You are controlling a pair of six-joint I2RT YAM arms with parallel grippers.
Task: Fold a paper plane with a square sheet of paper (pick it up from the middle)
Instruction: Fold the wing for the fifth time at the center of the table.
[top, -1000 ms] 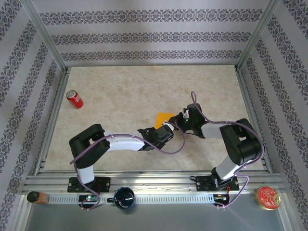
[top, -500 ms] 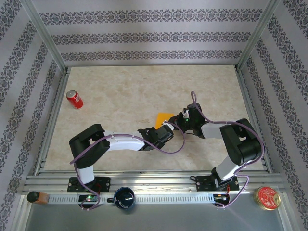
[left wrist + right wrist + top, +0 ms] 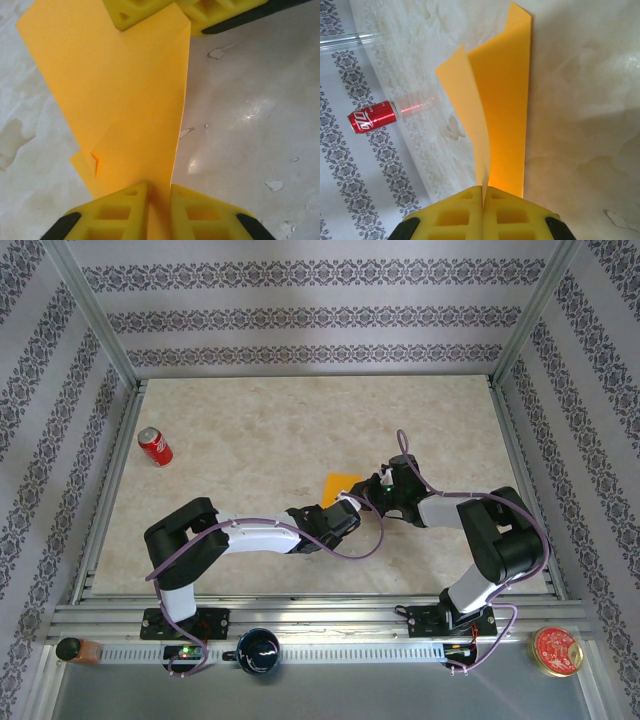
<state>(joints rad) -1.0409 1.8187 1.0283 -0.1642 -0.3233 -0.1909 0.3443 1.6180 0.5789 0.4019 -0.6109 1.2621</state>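
The orange-yellow paper [image 3: 340, 484] is folded long and narrow and lies low over the middle of the table [image 3: 250, 420], between the two arms. My left gripper [image 3: 347, 506] is slightly open around its near end; in the left wrist view the paper [image 3: 125, 90] runs up from my left gripper [image 3: 159, 200] to the right gripper's yellow fingers [image 3: 145, 10]. My right gripper [image 3: 366, 494] is shut on the other end. In the right wrist view two paper flaps [image 3: 505, 100] rise from my right gripper [image 3: 483, 194].
A red soda can [image 3: 155, 446] stands at the table's left edge, also seen as the can [image 3: 372, 116] from the right wrist. On the near rail sit a dark round object [image 3: 258, 650] and a red tin [image 3: 556, 650]. Aluminium frame posts and patterned walls enclose the table.
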